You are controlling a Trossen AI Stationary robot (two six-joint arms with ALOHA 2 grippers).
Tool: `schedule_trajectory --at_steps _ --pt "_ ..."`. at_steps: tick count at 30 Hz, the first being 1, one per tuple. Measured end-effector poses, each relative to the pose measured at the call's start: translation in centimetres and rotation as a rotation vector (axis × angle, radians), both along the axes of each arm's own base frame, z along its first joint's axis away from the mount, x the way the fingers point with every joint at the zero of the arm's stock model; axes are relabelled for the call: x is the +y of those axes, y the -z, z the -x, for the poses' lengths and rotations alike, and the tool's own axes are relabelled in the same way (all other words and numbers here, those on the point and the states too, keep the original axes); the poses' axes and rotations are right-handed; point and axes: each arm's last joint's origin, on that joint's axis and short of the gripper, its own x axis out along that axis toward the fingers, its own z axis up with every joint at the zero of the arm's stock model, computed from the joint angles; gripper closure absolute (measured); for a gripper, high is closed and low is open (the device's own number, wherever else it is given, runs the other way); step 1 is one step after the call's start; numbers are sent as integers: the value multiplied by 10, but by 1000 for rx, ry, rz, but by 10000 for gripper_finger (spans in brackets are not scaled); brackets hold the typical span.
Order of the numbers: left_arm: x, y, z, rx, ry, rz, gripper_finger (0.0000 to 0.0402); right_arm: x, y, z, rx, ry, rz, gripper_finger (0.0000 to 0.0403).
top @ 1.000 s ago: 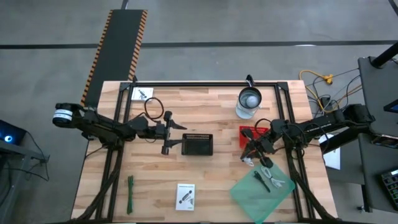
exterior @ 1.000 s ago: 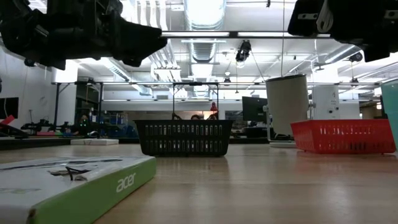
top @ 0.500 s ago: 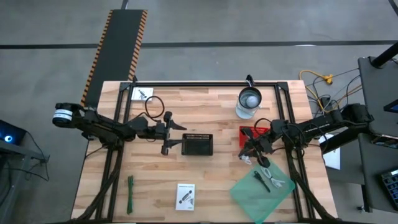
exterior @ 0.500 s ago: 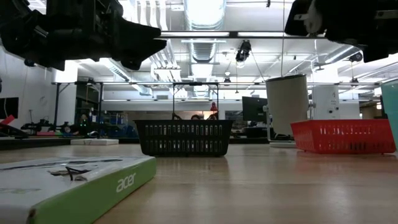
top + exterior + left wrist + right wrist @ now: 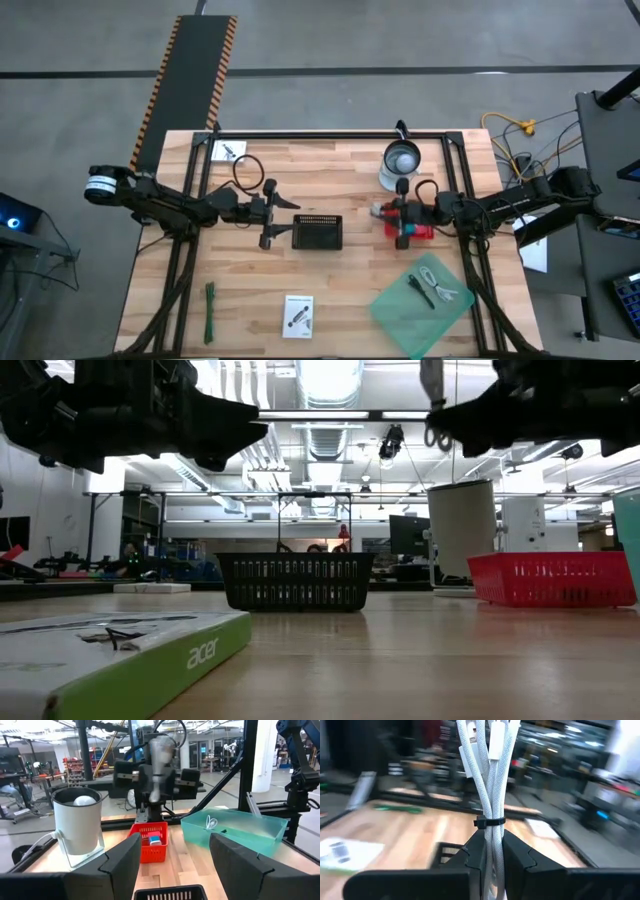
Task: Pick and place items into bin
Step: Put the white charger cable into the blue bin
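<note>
**Right claw pinches a white cable bundle above the red basket**

Your right gripper point(image 5: 490, 852) has its two dark fingers pressed together on a bundle of white cable point(image 5: 487, 780), which stands up between them, cinched by a thin black tie. In the overhead picture that gripper point(image 5: 402, 222) sits right of centre, over the red basket point(image 5: 422, 232). Just above the basket in that frame stands a white cylindrical container point(image 5: 401, 161). Toward the lower right lies a clear green tray point(image 5: 395, 310), tilted on the table, with a dark stick point(image 5: 420, 291) and a second white cable point(image 5: 442, 284) in it.

Your left gripper point(image 5: 272, 213) is left of centre, fingers spread with nothing between them, just beside the left end of the black basket point(image 5: 317, 231) in the middle of the wooden table point(image 5: 340, 300). Its own camera looks between the open fingers across to the red basket point(image 5: 149, 841), where a small blue and white thing lies inside.

A white printed card point(image 5: 298, 315) lies at the bottom centre of the overhead picture, and a long green strip point(image 5: 210, 311) at the lower left. Another white card point(image 5: 229, 150) sits at the upper left, with a dark loop of cable point(image 5: 246, 172) just below it. In the table-level picture the nearer card point(image 5: 120, 650) fills the lower left corner, and the black basket point(image 5: 296, 581) stands mid-frame.
</note>
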Motion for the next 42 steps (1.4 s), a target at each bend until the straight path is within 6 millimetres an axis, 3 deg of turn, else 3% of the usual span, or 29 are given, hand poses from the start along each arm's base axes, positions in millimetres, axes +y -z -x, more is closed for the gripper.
schedule_trajectory --at_steps 5,22,32,42 --pt "0 0 0 -5 -1 -3 182 -4 2 0 7 151 -52 374" --pt "0 -2 0 -14 -1 -3 182 -5 -3 -5 3 177 -203 374" --pt "0 -3 0 -30 -1 -3 182 -4 -35 -26 296 279 -288 374" --pt "0 -4 0 -36 -1 -3 182 -4 -65 -29 407 335 -384 374"
